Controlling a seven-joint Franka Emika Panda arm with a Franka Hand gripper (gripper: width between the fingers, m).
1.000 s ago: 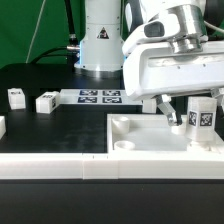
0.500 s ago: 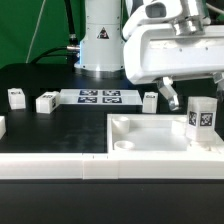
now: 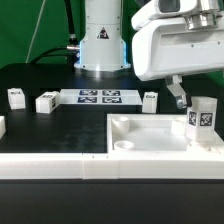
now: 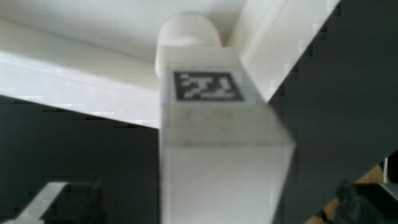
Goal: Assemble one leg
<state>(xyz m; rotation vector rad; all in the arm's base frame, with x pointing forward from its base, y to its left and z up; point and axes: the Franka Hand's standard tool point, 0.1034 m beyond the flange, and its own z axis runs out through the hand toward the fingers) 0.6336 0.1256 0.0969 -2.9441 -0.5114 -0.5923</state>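
Observation:
A white leg (image 3: 203, 118) with a marker tag on its side stands upright in the near corner of the large white tray-like piece (image 3: 150, 132), at the exterior view's right. My gripper (image 3: 195, 92) is just above it and open. One finger (image 3: 177, 94) hangs beside the leg's top without touching it. In the wrist view the leg (image 4: 217, 130) fills the middle, tag facing the camera. The dark fingertips (image 4: 43, 203) stand well clear of it on both sides. Nothing is held.
Three more small white legs lie on the black table: one (image 3: 16, 97) and another (image 3: 46, 102) at the exterior view's left, a third (image 3: 150, 99) beside the marker board (image 3: 100, 97). The robot base (image 3: 103, 40) stands behind. A white ledge (image 3: 50, 166) runs along the front.
My gripper has risen up and to the exterior view's right. The leg stays standing in the tray corner.

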